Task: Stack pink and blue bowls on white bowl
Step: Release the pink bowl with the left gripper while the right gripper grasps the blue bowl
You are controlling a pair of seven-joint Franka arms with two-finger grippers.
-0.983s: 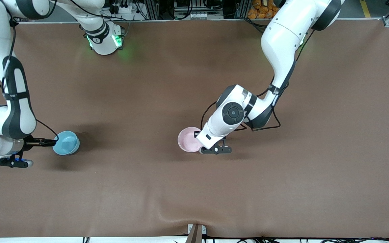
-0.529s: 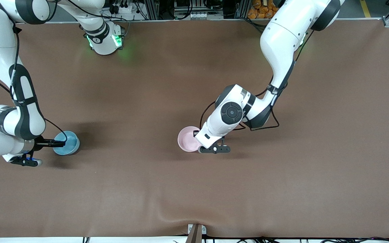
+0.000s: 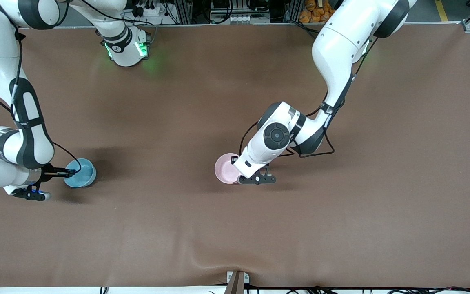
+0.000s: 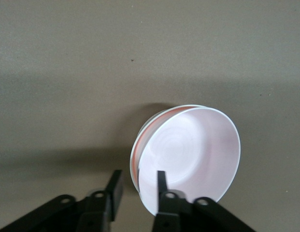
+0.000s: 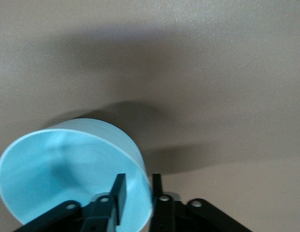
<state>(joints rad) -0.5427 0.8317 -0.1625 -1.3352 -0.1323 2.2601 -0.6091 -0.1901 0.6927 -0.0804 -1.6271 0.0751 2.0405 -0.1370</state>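
The pink bowl (image 3: 226, 168) sits at mid-table, nested on the white bowl, of which only a thin rim (image 4: 146, 126) shows in the left wrist view. My left gripper (image 3: 240, 175) (image 4: 138, 186) straddles the pink bowl's (image 4: 198, 154) rim. It is open, with one finger inside and the other standing clear outside. The blue bowl (image 3: 82, 173) (image 5: 63, 169) rests near the right arm's end of the table. My right gripper (image 3: 66, 173) (image 5: 138, 191) is closing on its wall, one finger inside and one outside.
A brown cloth (image 3: 341, 212) covers the whole table, with a small fold near a metal bracket (image 3: 237, 281) at the edge nearest the camera. The right arm's base (image 3: 127, 49) with green lights stands at the table's edge farthest from the camera.
The right gripper slid onto the blue bowl's rim and its fingers began closing on the wall. The left gripper's fingers parted from the pink bowl's rim, and that hand shifted slightly.
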